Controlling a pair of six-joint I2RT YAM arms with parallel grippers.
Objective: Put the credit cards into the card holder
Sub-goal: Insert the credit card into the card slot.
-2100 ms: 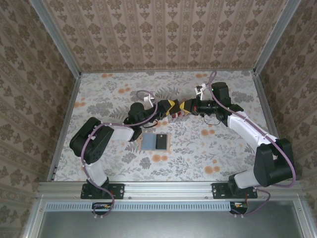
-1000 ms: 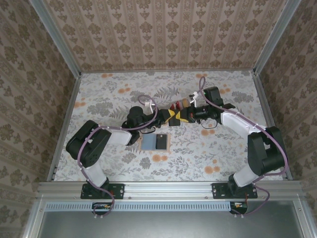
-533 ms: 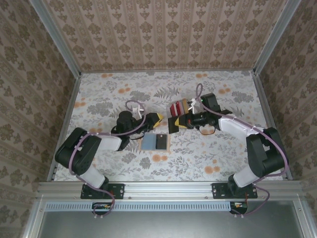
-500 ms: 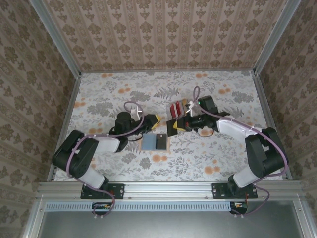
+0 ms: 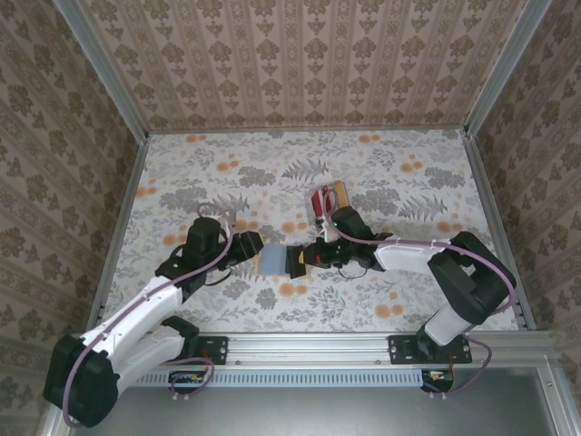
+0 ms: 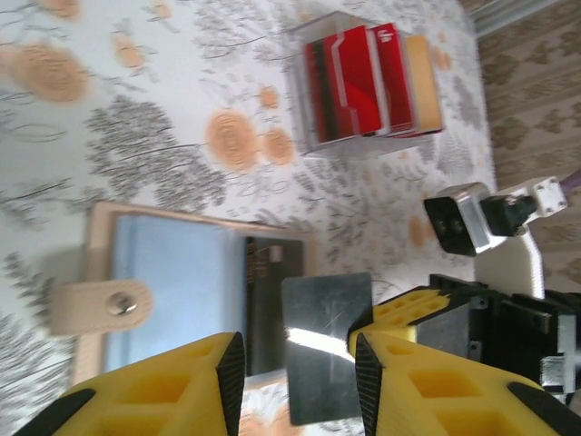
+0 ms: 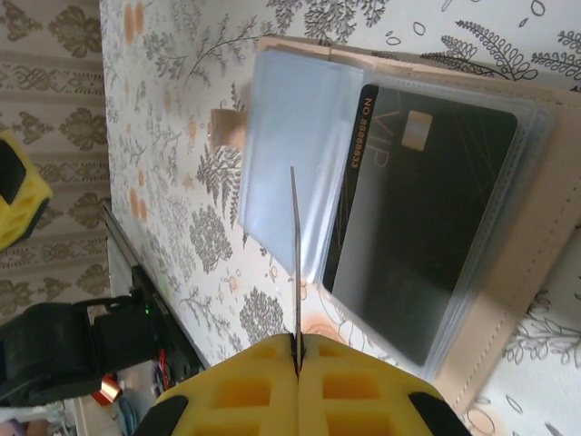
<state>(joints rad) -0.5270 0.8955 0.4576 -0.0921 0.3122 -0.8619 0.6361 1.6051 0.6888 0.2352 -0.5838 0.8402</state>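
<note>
Right gripper [image 5: 307, 257], seen from above, is clenched on a grey card [image 5: 295, 261] at the 3 o'clock edge of the open card holder [image 5: 270, 262]. The left gripper [image 5: 247, 247] sits at the holder's 9 o'clock side. The other credit cards [image 5: 327, 197] stand at 1 o'clock from the holder, well apart from it on the bench [image 5: 408, 182].

From the left wrist, we see the left gripper [image 6: 295, 381] released, its jaws apart with nothing between them, above the holder [image 6: 163, 272]. One sleeve already keeps a black card [image 6: 270, 304]. Red, dark red and tan cards wait in a clear box [image 6: 363, 147] at 12 o'clock.

From the right wrist, the right gripper [image 7: 297, 363] pinches the grey card [image 7: 294, 254] edge-on over the blue sleeves of the holder [image 7: 504, 286], not yet tucked in. We judge one card done, one midway and the boxed ones left.
</note>
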